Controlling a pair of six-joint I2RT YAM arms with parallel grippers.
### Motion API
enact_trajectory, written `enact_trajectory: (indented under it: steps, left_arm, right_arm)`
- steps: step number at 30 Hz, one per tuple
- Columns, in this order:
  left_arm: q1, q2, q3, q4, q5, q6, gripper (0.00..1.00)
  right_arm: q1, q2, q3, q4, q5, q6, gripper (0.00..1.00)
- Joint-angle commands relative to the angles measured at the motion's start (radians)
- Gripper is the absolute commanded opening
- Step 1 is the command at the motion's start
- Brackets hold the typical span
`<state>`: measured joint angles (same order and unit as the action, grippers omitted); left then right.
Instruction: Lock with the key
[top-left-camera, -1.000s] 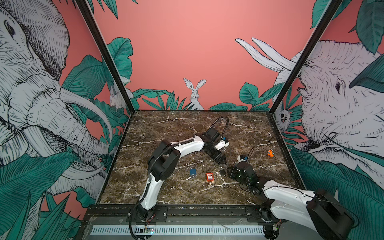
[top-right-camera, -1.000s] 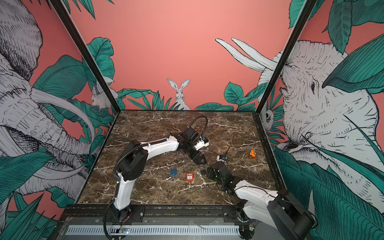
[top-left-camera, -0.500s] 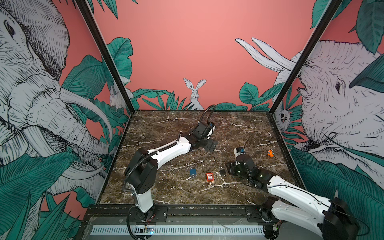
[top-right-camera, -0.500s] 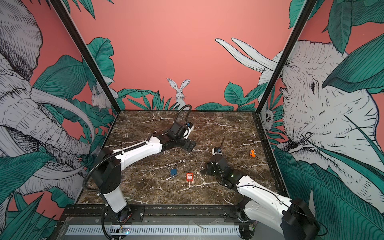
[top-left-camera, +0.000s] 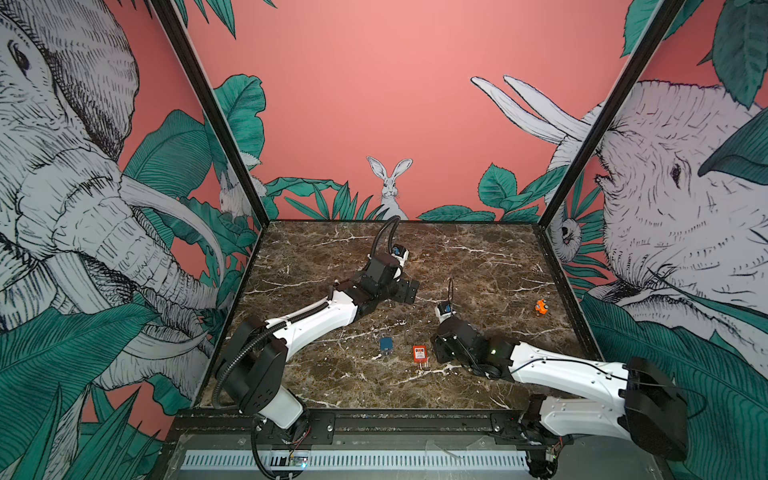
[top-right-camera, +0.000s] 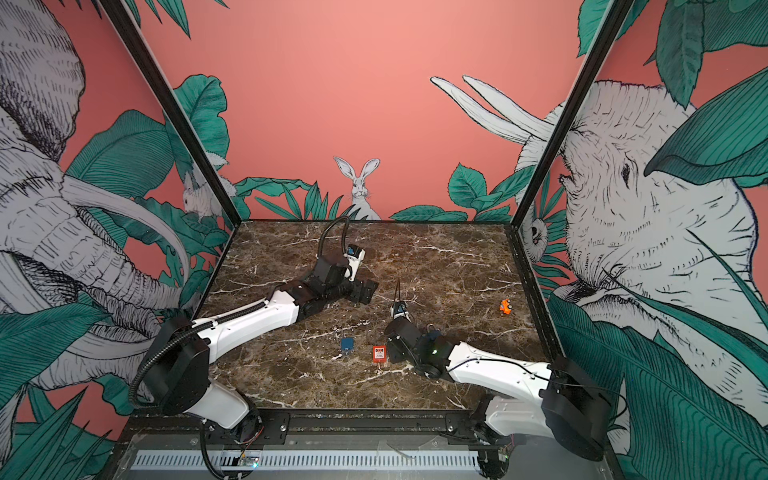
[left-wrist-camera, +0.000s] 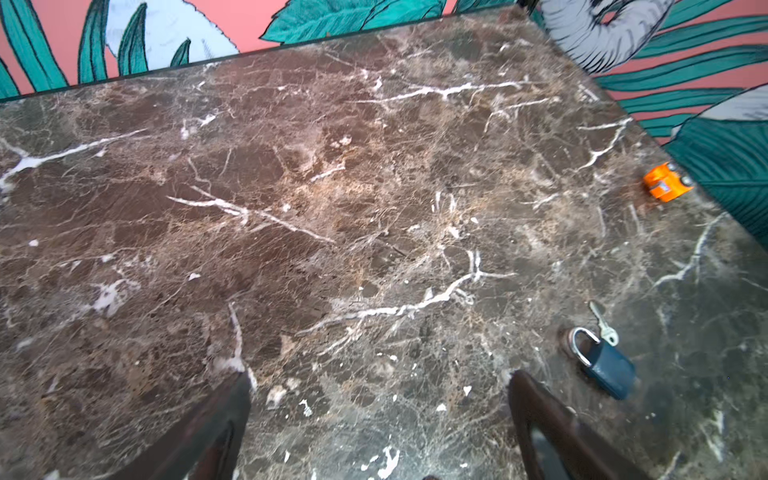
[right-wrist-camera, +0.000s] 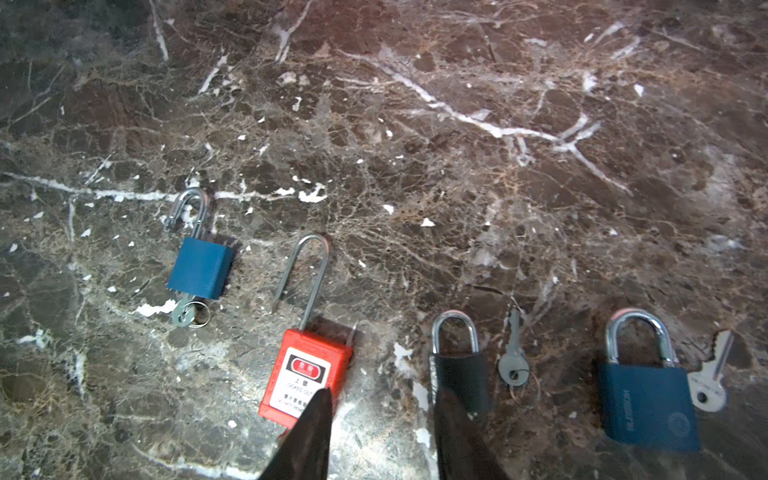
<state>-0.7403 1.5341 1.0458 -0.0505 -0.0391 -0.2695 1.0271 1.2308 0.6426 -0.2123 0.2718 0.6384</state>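
— Well, how do your fingers stand right now?

— Both pairs are apart, with nothing in them. My right gripper hangs low over the marble table, one fingertip across the red padlock and its partner across the black padlock. My left gripper is spread wide over bare stone, well apart from that row of locks.

— And the key?

— A grey key lies flat just beside the black padlock. A silver key lies just beside the dark blue padlock. The small blue padlock has a key seated in its base.

— What worries you?

— Closing here, I judge, would nip a lock body rather than a key. The keys lie flat on hard stone, so a finger may skate one away or knock a padlock askew. The two loose keys look alike too, so I could pair the wrong one.

— Any boxes or trays to mind?

— None in view. Nothing sits inside anything, save that one key in its lock.
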Motion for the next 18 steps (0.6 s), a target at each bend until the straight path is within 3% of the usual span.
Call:
enact_trajectory:
  steps: [1, 6, 16, 18]
  left_arm:
    - [0.005, -0.046, -0.044, 0.069, 0.028, -0.022, 0.97]
    - [0.016, -0.075, -0.075, 0.079, 0.033, -0.029, 0.98]
    - [0.033, -0.127, -0.152, 0.125, 0.041, -0.026, 0.97]
    - [0.072, -0.132, -0.170, 0.141, 0.056, -0.036, 0.98]
  right_arm:
    - [0.045, 0.027, 0.045, -0.018, 0.068, -0.009, 0.47]
    - [0.066, 0.049, 0.048, -0.021, 0.059, 0.001, 0.59]
    - [0.075, 0.152, 0.085, -0.045, 0.022, 0.038, 0.63]
    - [0.075, 0.182, 0.103, -0.048, 0.015, 0.032, 0.66]
